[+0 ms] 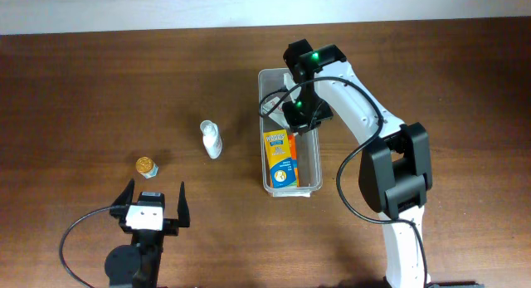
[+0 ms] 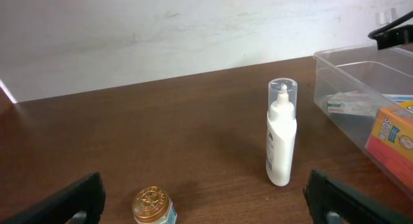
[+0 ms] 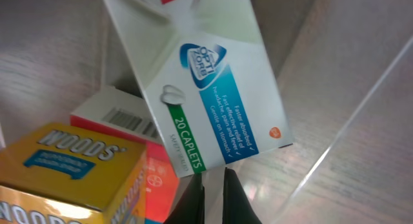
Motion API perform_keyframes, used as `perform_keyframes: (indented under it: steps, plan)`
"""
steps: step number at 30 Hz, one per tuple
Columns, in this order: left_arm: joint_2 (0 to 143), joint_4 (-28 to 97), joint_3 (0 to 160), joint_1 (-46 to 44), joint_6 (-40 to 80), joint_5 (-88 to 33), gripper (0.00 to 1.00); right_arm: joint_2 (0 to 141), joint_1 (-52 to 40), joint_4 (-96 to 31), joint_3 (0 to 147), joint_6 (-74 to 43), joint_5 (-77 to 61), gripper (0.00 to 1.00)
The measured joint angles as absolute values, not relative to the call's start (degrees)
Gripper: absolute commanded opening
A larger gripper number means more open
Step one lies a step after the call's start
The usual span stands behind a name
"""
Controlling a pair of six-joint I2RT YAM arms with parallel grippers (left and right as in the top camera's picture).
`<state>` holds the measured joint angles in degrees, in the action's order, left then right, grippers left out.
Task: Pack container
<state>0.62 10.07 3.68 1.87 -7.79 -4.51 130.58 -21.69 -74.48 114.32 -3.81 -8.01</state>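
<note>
My right gripper (image 3: pixel 213 185), closed, hangs in the container (image 1: pixel 262 159) running 12-to-6; the white bottle (image 1: pixel 211 139) stands at 1 o'clock of my wide-open left gripper (image 1: pixel 154 197).

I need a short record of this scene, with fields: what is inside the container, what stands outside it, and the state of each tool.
container: clear bin, open on top
inside: yellow box; white caplet box; red-and-white box with a barcode
outside: white bottle, upright; small jar with a gold lid
left tool: open, empty, near the jar
right tool: over the container, fingers closed
</note>
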Motion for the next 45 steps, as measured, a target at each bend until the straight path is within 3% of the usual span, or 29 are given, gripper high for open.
perform_keyframes:
  steps: [25, 31, 37, 40, 45]
  plan:
    - [0.62, 10.07, 3.68, 1.87, -7.79, -4.51, 0.99, 130.58, -23.94, -69.1, 114.43, -4.51, -4.08, 0.04]
    - [0.62, 10.07, 3.68, 1.87, -7.79, -4.51, 0.99, 131.0, -23.68, -67.66, 123.2, -4.51, -2.35, 0.05]
    - [0.62, 10.07, 3.68, 1.87, -7.79, -4.51, 0.99, 131.0, -23.66, -69.34, 135.41, -4.71, -1.08, 0.22]
    - [0.62, 10.07, 3.68, 1.87, -7.79, -4.51, 0.99, 131.0, -23.68, -69.82, 139.22, -4.82, -3.73, 0.39]
    - [0.62, 10.07, 3.68, 1.87, -7.79, -4.51, 0.99, 131.0, -24.29, -71.66, 141.12, -4.8, -9.93, 0.48]
